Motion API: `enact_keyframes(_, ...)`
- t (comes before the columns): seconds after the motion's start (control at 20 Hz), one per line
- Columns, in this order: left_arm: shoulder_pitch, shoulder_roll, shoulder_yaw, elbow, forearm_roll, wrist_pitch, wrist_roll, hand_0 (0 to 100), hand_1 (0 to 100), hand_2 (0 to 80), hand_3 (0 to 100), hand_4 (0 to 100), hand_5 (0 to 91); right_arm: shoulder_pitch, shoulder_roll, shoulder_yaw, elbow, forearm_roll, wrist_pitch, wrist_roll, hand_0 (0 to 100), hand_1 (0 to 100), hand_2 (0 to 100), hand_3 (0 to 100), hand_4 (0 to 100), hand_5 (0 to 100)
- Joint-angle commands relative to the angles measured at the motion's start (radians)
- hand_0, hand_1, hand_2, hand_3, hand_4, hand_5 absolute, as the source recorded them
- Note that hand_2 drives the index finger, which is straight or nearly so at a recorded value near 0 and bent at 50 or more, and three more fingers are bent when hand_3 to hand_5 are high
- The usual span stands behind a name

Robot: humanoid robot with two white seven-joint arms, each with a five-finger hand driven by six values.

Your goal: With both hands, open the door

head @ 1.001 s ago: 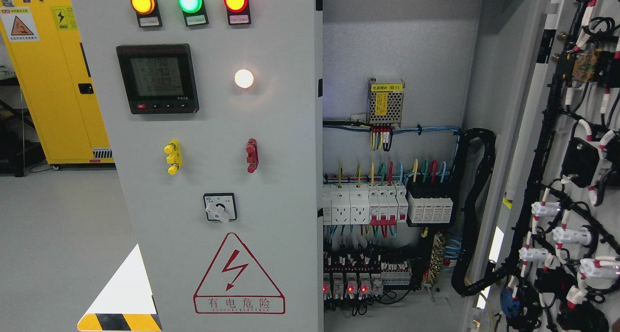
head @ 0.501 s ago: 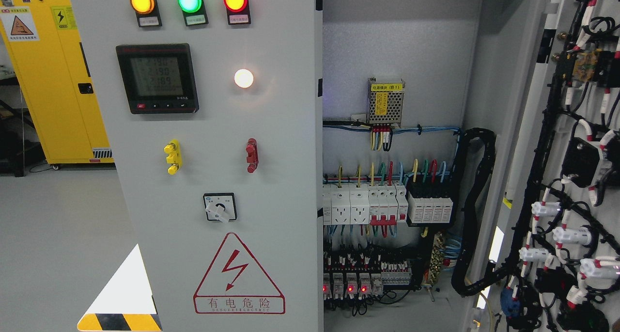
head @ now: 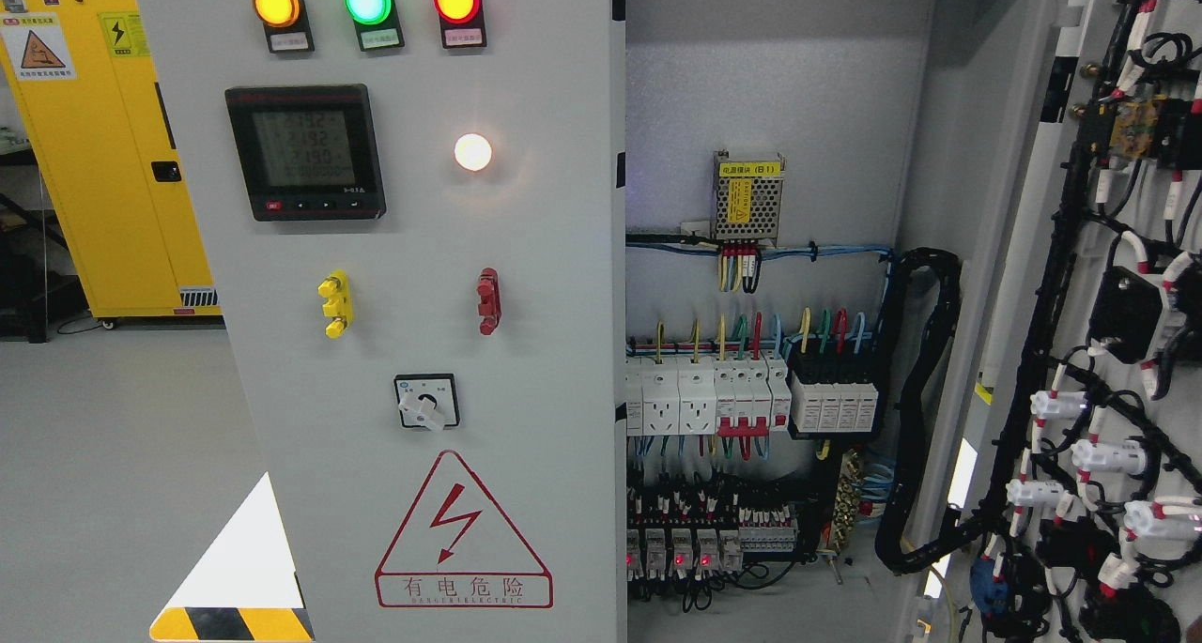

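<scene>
An electrical cabinet stands with its right-hand door [head: 1117,324] swung wide open at 3 o'clock in the head view, its wired inner face turned toward the camera, while the left-hand door [head: 526,249] at 9 to 12 o'clock stands square to the camera and looks shut. Between them the cabinet interior [head: 770,108] is exposed, with a row of breakers [head: 751,394] at about 5 o'clock from centre.

Neither of the robot's hands is in the picture; no arm enters from the lower left or lower right, so the state of the fingers cannot be told, nor which hand is nearer.

The relation that matters is the left door's free edge [head: 620,343], a long vertical line running top to bottom just right of centre. By this picture, one leaf is done and the other remains, if the task means both. Any hand would have to rise from 6 o'clock to reach that edge. No handle can be made out on the panel's face, which carries four lamps [head: 368,1], a meter [head: 305,151] and a rotary switch [head: 427,401].
</scene>
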Motion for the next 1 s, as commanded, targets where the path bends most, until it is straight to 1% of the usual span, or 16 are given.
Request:
enact_keyframes(0.0,-0.005,-0.001,-0.002,0.02,-0.002,0.002,0.019,12,56,0.0,0,0,0.0,-0.088,-0.022,0.062,-0.33,-0.034,-0.018,-0.007,0,50,4,0,0,0)
enact_keyframes(0.1,-0.005,-0.001,-0.002,0.02,-0.002,0.002,0.069,12,56,0.0,0,0,0.0,-0.14,-0.017,0.082,-0.328,-0.035,-0.009,-0.007,0,50,4,0,0,0)
enact_keyframes(0.15,-0.005,-0.001,-0.002,0.02,-0.002,0.002,0.078,12,56,0.0,0,0,0.0,-0.16,-0.013,0.091,-0.327,-0.037,-0.001,-0.007,0,50,4,0,0,0)
enact_keyframes(0.25,-0.005,-0.001,-0.003,0.02,-0.002,0.002,0.082,12,56,0.0,0,0,0.0,-0.194,-0.005,0.117,-0.327,-0.04,0.038,-0.007,0,50,4,0,0,0)
enact_keyframes(0.35,-0.005,-0.003,-0.003,0.02,-0.002,0.002,0.082,12,56,0.0,0,0,0.0,-0.243,0.001,0.131,-0.325,-0.04,0.109,-0.007,0,50,4,0,0,0)
enact_keyframes(0.45,-0.005,-0.003,-0.003,0.018,-0.002,0.001,0.082,12,56,0.0,0,0,0.0,-0.3,0.022,0.132,-0.321,-0.041,0.193,-0.007,0,50,4,0,0,0)
enact_keyframes(0.55,-0.005,-0.001,-0.003,0.015,-0.002,-0.001,0.082,12,56,0.0,0,0,0.0,-0.358,0.044,0.134,-0.315,-0.041,0.259,-0.007,0,50,4,0,0,0)
enact_keyframes(0.7,-0.003,-0.001,-0.003,0.015,-0.002,-0.002,0.082,12,56,0.0,0,0,0.0,-0.448,0.081,0.132,-0.261,-0.038,0.318,-0.008,0,50,4,0,0,0)
enact_keyframes(0.75,-0.003,0.0,-0.002,0.018,-0.002,-0.001,0.082,12,56,0.0,0,0,0.0,-0.473,0.087,0.132,-0.238,-0.037,0.333,-0.008,0,50,4,0,0,0)
enact_keyframes(0.85,-0.003,0.001,-0.002,0.018,-0.002,-0.001,0.08,12,56,0.0,0,0,0.0,-0.516,0.111,0.132,-0.181,-0.034,0.368,-0.008,0,50,4,0,0,0)
enact_keyframes(0.95,-0.003,0.001,0.0,0.017,-0.001,-0.001,0.077,12,56,0.0,0,0,0.0,-0.548,0.131,0.134,-0.131,-0.029,0.379,-0.004,0,50,4,0,0,0)
